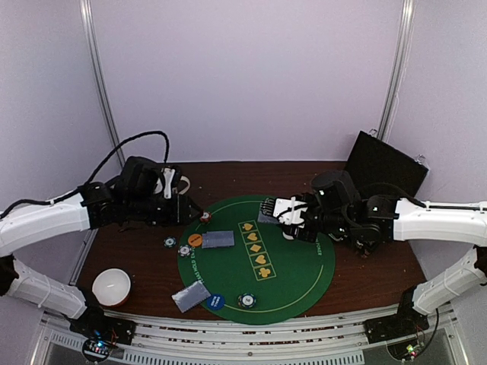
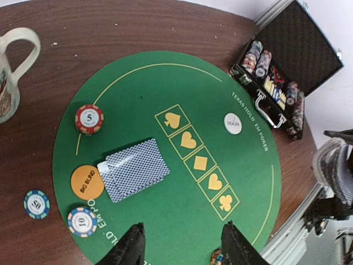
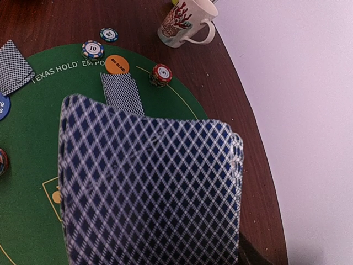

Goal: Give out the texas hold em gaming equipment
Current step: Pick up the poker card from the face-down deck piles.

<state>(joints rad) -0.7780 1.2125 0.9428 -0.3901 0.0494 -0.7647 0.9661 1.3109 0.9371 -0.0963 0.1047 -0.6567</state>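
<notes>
A round green poker mat lies mid-table. My right gripper is shut on a deck of blue-backed playing cards held above the mat's far side; the deck hides its fingers in the right wrist view. My left gripper is open and empty, hovering over the mat's left part. On the mat lie a small card stack beside an orange big blind button, a red chip, a white dealer button, a second card stack, a blue button and a chip.
A blue chip sits at the mat's left edge and a teal chip on the wood beside it. A patterned mug stands far left, a white bowl near left, and an open black chip case far right.
</notes>
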